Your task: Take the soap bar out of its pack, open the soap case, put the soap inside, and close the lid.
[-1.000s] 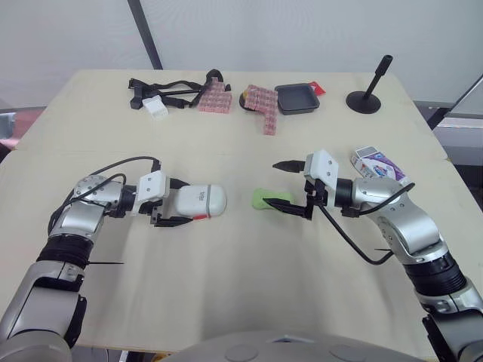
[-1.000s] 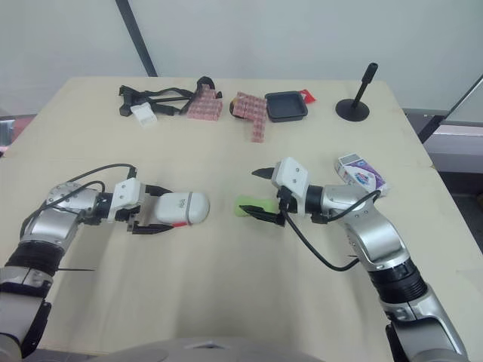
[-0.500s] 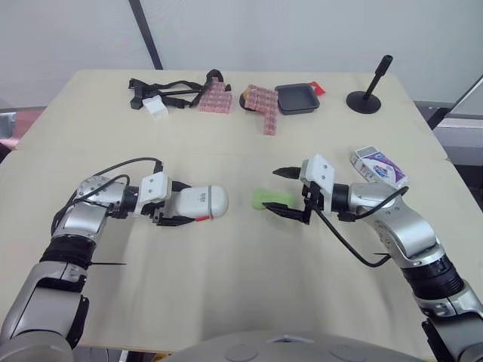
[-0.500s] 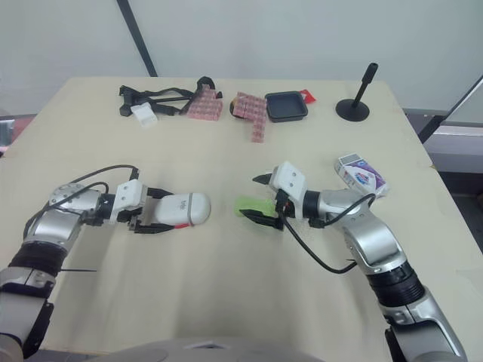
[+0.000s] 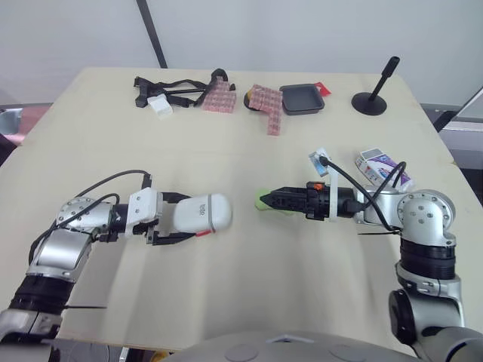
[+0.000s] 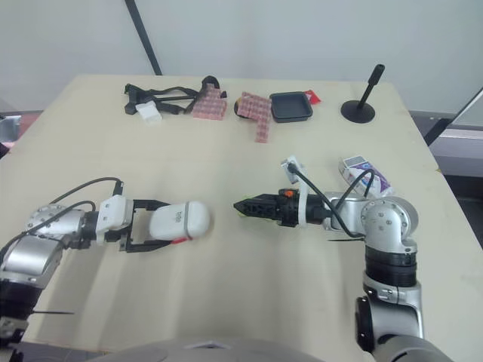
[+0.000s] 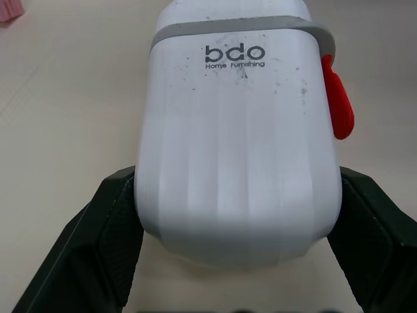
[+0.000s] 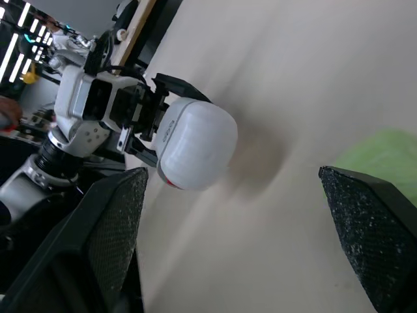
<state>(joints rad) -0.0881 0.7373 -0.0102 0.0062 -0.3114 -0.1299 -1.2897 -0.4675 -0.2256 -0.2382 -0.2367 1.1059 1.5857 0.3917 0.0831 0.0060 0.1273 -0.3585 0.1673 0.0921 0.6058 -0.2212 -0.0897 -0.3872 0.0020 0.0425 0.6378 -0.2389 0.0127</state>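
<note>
The right arm has rolled its wrist over since the earlier frame, so the right claw [image 5: 269, 200], whose fingers then lay side by side, now has them one above the other and points toward the robot's left. Its tips are at the green soap bar [image 8: 384, 156], which lies bare on the table [image 5: 249, 294] near the middle. Seen from the right wrist, the two black fingers [image 8: 111, 235] stand wide apart, so this claw is open. The soap sits just beside one finger rather than clamped between the two, and whether that finger touches it cannot be told. The left claw [image 5: 189, 216] grips the white soap case [image 5: 202, 215], with a finger pressed against each flank. The case lies on its side with its rounded end toward the soap and well apart from it. Its lid looks shut, with a red catch [image 7: 339, 107] on one edge. Whether the case rests on the table or is held just off it cannot be told. The purple and white soap pack [image 5: 383, 167] lies behind the right forearm. A black tray [image 5: 301, 98], pink blocks [image 5: 264, 105] and a black stand [image 5: 375, 102] are along the far edge.
</note>
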